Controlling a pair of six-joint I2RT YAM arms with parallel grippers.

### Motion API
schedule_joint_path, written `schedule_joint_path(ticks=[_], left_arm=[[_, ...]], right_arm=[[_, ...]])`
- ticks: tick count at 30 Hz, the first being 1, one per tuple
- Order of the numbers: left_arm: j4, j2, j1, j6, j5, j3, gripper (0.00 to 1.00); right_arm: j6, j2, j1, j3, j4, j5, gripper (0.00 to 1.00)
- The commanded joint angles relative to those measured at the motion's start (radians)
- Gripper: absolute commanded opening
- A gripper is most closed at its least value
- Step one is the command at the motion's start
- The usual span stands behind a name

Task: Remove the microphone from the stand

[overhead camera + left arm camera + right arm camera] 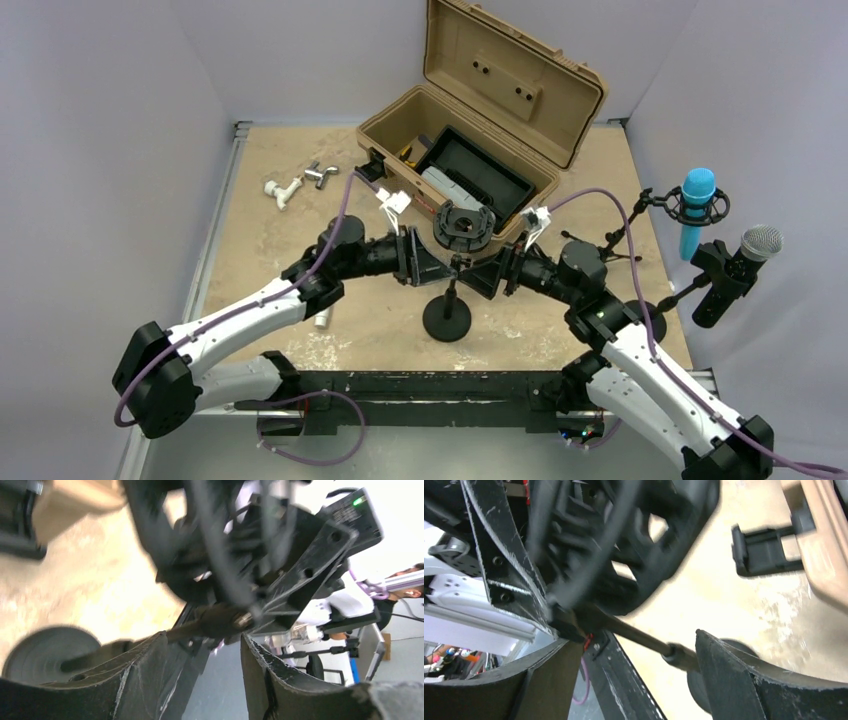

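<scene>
A black desk microphone stand stands mid-table: round base [447, 320], thin pole [452, 290] and a ring-shaped shock mount [463, 226] on top. I cannot tell whether the dark round part inside the ring is a microphone. My left gripper [425, 262] and right gripper [492, 272] flank the pole just below the mount, both open. In the left wrist view the left gripper [202, 637] has the pole [185, 628] beyond its tips. In the right wrist view the pole [639, 637] crosses the right gripper's [636, 637] gap without touching. A blue microphone [697, 210] and a silver-headed microphone [745, 265] sit on stands at the right.
An open tan toolbox [480, 110] with a black tray stands just behind the shock mount. White and metal pipe fittings [290, 185] lie at the back left. A small white object [322, 318] lies by my left arm. The stand's base shows in the left wrist view [50, 645].
</scene>
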Motion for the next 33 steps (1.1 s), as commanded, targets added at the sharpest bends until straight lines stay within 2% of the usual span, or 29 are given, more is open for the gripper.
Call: schedule_joint_path(ticks=[1,8,11,13,16,21,25,29,33], left_arm=[[-0.150,0.028,-0.028,0.040,-0.031,-0.100,0.53],[-0.126,0.009,-0.042,0.026,-0.043,-0.158,0.52],[-0.081,-0.046,-0.047,0.042,0.015,-0.143,0.61],[-0.102,-0.103,-0.052,0.081,0.033,-0.110,0.71],[-0.203,-0.166,-0.052,0.135,-0.012,-0.043,0.81],[-0.315,-0.142,-0.051,0.138,-0.126,0.082,0.88],[-0.330,-0.067,-0.051,0.088,-0.176,0.142,0.85],[-0.307,-0.017,-0.051,0.065,-0.192,0.170,0.81],[-0.302,-0.019,-0.051,0.064,-0.215,0.174,0.75]], right_arm=[[0.012,-0.005,0.000,-0.056,-0.016,0.007,0.80],[-0.010,-0.011,-0.001,-0.025,-0.035,0.003,0.80],[-0.045,-0.043,-0.001,0.016,-0.045,-0.017,0.82],[-0.061,-0.073,0.000,0.037,-0.052,-0.020,0.83],[-0.027,-0.104,-0.001,0.063,-0.021,0.013,0.86],[0.051,-0.073,0.000,0.108,0.037,0.050,0.90],[0.126,-0.055,0.000,0.092,0.072,0.110,0.89],[0.168,-0.039,-0.001,0.058,0.160,0.085,0.84],[0.155,-0.007,0.000,0.050,0.166,0.067,0.80]])
